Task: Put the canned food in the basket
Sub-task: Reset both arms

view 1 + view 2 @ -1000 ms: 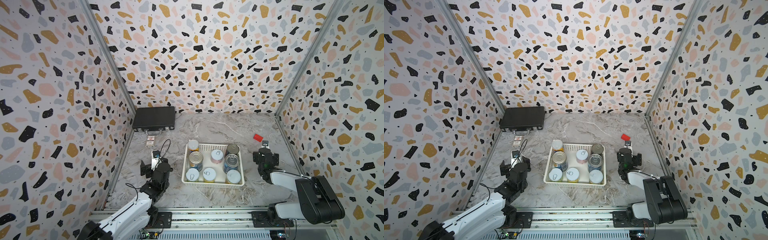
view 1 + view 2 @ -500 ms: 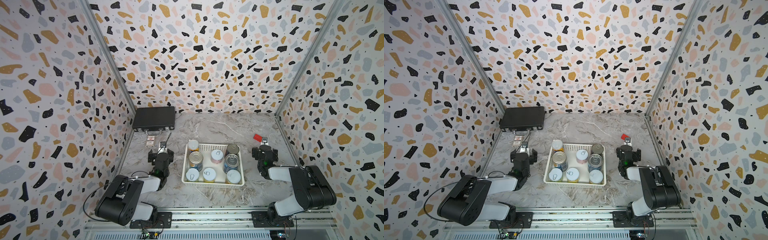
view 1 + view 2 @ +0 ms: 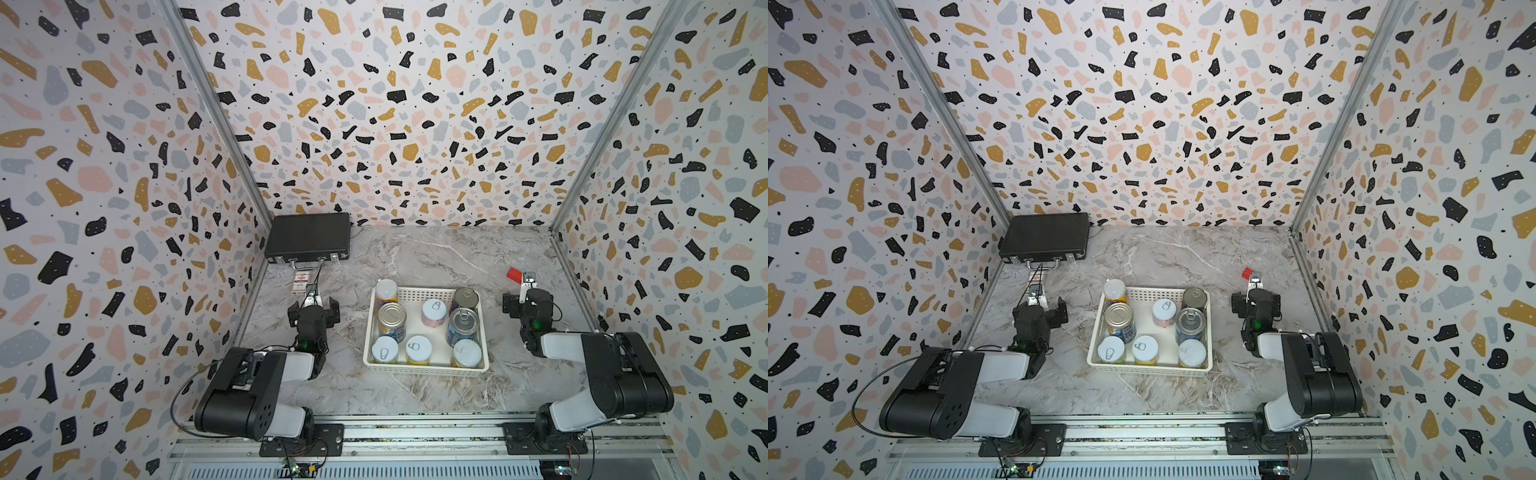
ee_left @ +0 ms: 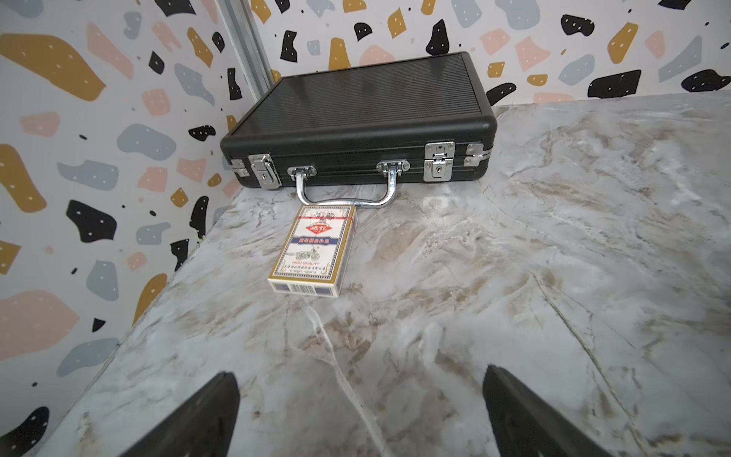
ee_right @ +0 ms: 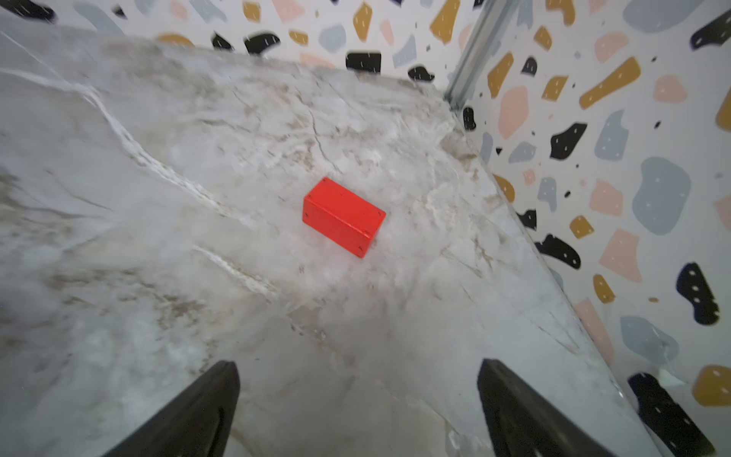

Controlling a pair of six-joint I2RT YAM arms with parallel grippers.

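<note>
The white perforated basket (image 3: 426,366) (image 3: 1148,371) sits mid-table, and several upright cans of canned food stand inside it, among them a pink one (image 3: 433,311) and a blue one with a bare-metal top (image 3: 462,326). My left gripper (image 3: 312,308) (image 3: 1040,307) is above the table, left of the basket, open and empty, as the left wrist view (image 4: 360,395) shows. To the right of the basket is my right gripper (image 3: 528,301) (image 3: 1256,300). It is open too, with only bare table between its fingers in the right wrist view (image 5: 358,382).
A black briefcase (image 3: 307,240) (image 4: 356,118) lies in the far left corner with a card pack (image 4: 312,251) (image 3: 300,282) in front of it. A small red block (image 5: 343,215) (image 3: 514,274) lies just beyond my right gripper. Patterned walls close in three sides.
The left arm has folded down beside the basket, and each gripper has shifted slightly toward the far wall. The right jaws have widened. The cans have not moved.
</note>
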